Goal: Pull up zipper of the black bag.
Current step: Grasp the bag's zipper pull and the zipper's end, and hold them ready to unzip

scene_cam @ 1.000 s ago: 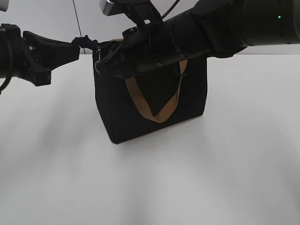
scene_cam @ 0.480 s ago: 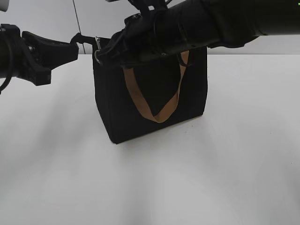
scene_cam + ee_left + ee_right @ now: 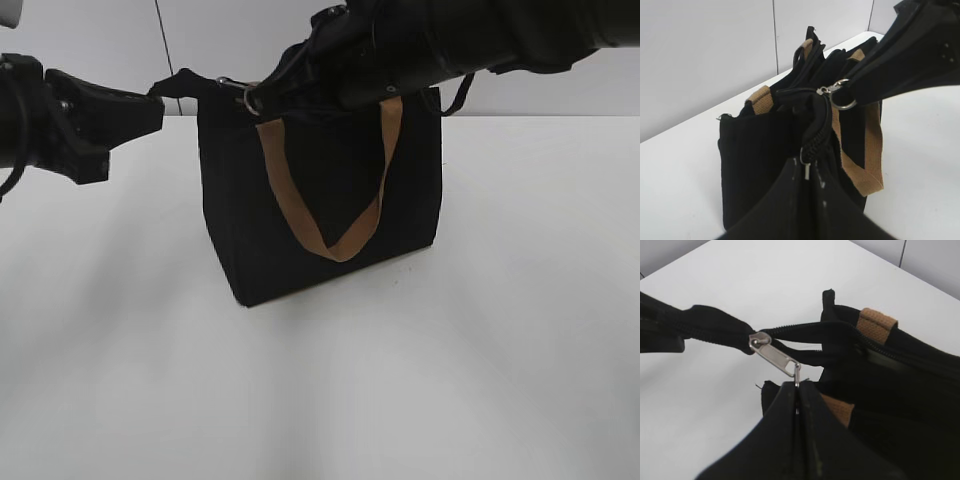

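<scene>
The black bag stands upright on the white table, one tan handle hanging down its front. My left gripper is shut on the fabric tail of the zipper at the bag's left top corner; the left wrist view shows the zipper track running into its shut fingers. My right gripper is shut on the ring of the silver pull, just above the bag's top edge near its left end. The ring also shows in the left wrist view.
The white table lies around the bag, with a pale wall behind. My right arm reaches across above the bag's top. Only short bits of the second tan handle show at the top.
My right gripper has moved right and slightly up along the bag's top, drawing the silver pull with it. My left gripper has held still on the zipper tail.
</scene>
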You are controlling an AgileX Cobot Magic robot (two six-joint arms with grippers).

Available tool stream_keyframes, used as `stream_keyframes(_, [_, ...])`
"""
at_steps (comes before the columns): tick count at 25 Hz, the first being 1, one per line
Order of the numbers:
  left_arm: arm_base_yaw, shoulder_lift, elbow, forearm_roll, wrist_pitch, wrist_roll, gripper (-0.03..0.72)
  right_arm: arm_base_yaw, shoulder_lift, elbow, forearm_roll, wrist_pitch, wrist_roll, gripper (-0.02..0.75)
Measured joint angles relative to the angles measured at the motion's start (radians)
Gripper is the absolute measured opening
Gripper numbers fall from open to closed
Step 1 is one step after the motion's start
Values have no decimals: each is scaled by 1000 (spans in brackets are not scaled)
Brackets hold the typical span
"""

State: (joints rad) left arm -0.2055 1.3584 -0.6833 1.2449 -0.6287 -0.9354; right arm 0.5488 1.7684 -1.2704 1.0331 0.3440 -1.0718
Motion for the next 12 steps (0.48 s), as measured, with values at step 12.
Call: stream_keyframes(12, [-3,0,0,5,52,0,3,-42,-8,0,-3,21,30,-15])
